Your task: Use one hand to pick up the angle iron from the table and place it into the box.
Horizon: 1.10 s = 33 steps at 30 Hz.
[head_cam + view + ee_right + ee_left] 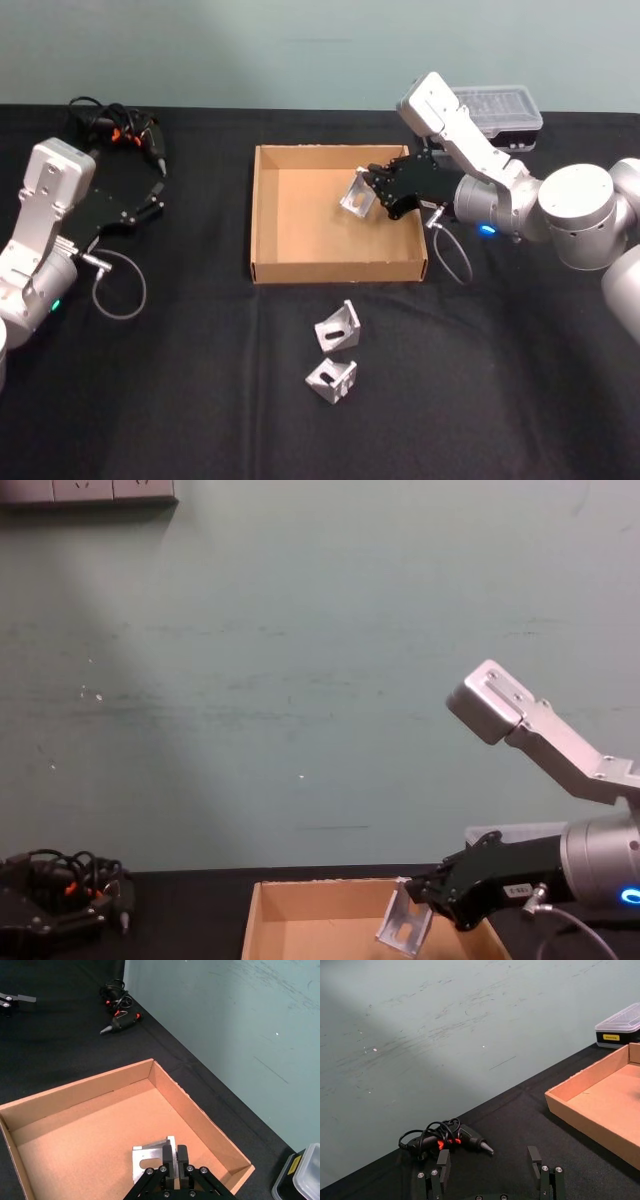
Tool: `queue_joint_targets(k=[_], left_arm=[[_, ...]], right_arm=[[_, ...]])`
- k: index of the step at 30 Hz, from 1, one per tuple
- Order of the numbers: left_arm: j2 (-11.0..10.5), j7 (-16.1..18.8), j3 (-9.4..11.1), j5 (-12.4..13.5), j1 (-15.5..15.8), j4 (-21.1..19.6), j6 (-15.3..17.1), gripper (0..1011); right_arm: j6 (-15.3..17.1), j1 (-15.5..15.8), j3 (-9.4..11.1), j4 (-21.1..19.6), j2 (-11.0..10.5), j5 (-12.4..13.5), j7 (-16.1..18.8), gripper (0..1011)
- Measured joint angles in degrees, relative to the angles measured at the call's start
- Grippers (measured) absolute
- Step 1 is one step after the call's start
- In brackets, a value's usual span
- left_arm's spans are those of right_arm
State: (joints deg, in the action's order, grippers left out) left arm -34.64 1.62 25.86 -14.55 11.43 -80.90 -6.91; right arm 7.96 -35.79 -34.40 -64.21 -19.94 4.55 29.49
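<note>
My right gripper [372,193] is shut on a silver angle iron [356,195] and holds it in the air over the right part of the tan cardboard box [268,215]. In the right wrist view the angle iron [150,1159] hangs from the shut gripper [174,1156] above the box floor [85,1150]. From the chest the angle iron [403,926] reaches below the back box rim [300,887]. Two more angle irons [338,326] [331,379] lie on the black table [180,390] in front of the box. My left gripper [489,1167] is open, parked at the far left.
A hot glue gun with tangled cable [125,130] lies at the back left, close to the left gripper [152,205]. A black plastic case with a clear lid [500,112] stands behind the right arm. Cables loop from both wrists onto the table.
</note>
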Motion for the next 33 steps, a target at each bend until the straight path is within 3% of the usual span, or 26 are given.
queue_joint_targets(k=[7, 18, 24, 33], left_arm=[[0.00, 0.00, 0.00, -0.01, 0.00, 0.00, 0.00, 1000], [0.00, 0.00, 0.00, 0.00, 0.00, 0.00, 0.00, 1000], [0.00, 0.00, 0.00, 0.00, 0.00, 0.00, 0.00, 1000], [0.00, 0.00, 0.00, 0.00, 0.00, 0.00, 0.00, 1000]], right_arm=[[0.04, 0.10, 0.71, 0.31, 0.71, -0.59, 0.46, 96], [1.10, 1.23, 1.84, -1.11, 0.69, -1.41, 0.60, 422], [1.33, 2.01, 2.50, -2.34, 0.48, -1.62, 0.51, 650], [1.32, 3.14, 3.48, -3.44, 0.35, -1.66, -0.03, 893]])
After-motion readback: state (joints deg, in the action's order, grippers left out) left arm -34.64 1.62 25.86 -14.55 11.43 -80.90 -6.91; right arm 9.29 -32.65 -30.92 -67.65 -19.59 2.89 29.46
